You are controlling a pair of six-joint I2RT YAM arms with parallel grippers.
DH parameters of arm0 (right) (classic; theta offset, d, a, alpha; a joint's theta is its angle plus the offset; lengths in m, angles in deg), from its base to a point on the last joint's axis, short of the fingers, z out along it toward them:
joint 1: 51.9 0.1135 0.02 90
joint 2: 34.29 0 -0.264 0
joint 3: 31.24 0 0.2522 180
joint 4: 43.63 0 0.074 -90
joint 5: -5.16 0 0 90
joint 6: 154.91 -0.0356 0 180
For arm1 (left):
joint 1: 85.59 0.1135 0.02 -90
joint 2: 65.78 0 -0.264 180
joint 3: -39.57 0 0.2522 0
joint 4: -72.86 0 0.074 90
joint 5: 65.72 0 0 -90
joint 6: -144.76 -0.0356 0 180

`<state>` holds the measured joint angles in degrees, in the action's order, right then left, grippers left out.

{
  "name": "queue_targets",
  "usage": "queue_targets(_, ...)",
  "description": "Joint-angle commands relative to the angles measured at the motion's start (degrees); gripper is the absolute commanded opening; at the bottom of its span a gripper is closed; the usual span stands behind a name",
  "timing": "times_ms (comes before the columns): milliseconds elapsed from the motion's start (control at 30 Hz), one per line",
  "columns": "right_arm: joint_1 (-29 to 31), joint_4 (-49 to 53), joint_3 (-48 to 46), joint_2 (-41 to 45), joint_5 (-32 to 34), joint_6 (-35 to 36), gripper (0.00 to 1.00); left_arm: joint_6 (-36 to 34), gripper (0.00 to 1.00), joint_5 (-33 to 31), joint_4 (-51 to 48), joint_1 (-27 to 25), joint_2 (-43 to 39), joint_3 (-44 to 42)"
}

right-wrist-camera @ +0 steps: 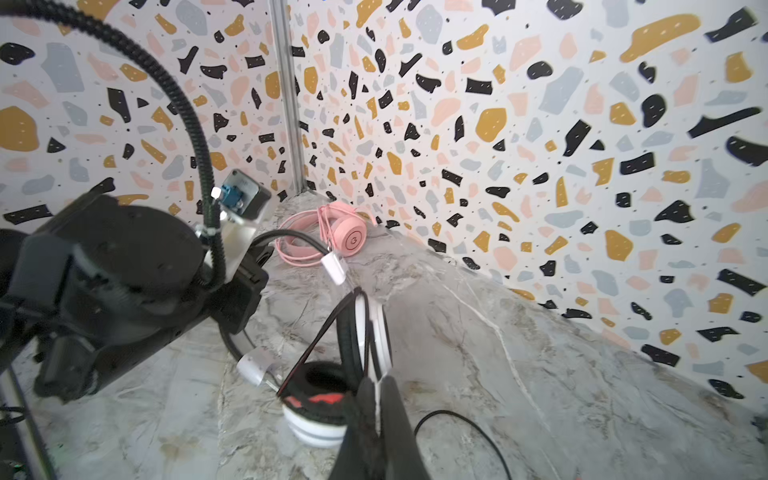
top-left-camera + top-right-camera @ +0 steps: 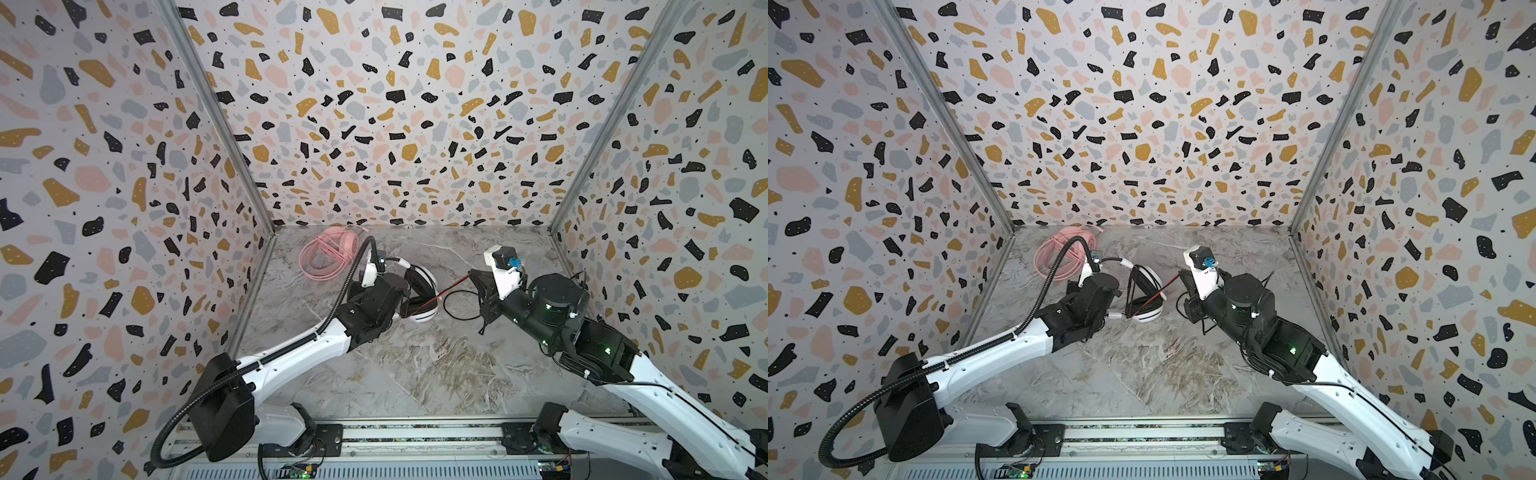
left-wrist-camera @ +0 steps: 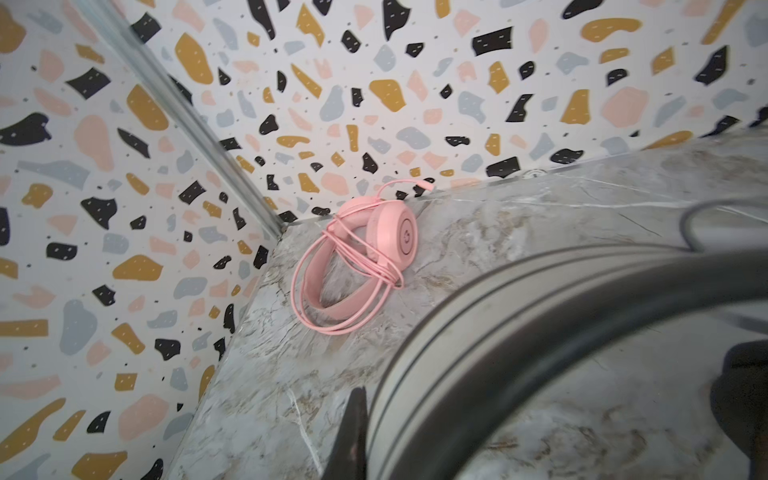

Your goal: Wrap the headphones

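Note:
The white headphones (image 2: 424, 283) with black stripes are held up in the air above mid-table, also in a top view (image 2: 1151, 282). My left gripper (image 2: 400, 306) is shut on their band, which fills the left wrist view (image 3: 478, 345) beside one dark finger (image 3: 354, 432). My right gripper (image 2: 473, 277) is shut on the black-and-red cable (image 2: 453, 287), stretched taut from the earcups. In the right wrist view the shut fingers (image 1: 390, 399) sit just before the lower earcup (image 1: 316, 428). The pink headphones (image 2: 332, 249) lie at the back left with their cable looped round them (image 3: 390, 237).
A slack black loop of cable (image 2: 461, 309) lies on the marble table (image 2: 415, 365) under my right gripper. Terrazzo-patterned walls (image 2: 395, 124) close in three sides. A metal rail (image 2: 415, 436) carrying both arm bases runs along the front edge.

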<state>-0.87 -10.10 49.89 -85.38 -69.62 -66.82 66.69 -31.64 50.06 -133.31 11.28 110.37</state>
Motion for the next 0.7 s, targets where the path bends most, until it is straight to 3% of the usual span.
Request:
queue_targets(0,-2.0,-3.1,3.7,0.5,3.3,3.1,0.00,-4.4,0.00,2.4,-0.1,-2.0,-1.5,2.6)
queue_targets(167,-9.1,-3.5,5.3,-1.6,-1.6,3.4,0.00,-6.4,0.00,13.5,-2.4,-5.2,-6.6,0.5)
queue_targets(300,-17.3,-4.5,5.2,-3.8,-9.6,2.0,0.00,-7.0,0.00,22.8,-2.3,-5.3,-11.7,-1.6)
queue_targets(467,-24.9,-7.4,2.2,-6.6,-18.6,-0.9,0.00,-10.3,0.00,32.7,-6.3,-5.3,-12.3,0.7)
queue_targets(667,-28.3,-10.5,-2.8,-8.7,-23.1,-3.0,0.00,-9.7,0.00,42.7,-5.6,-5.2,-13.6,1.5)
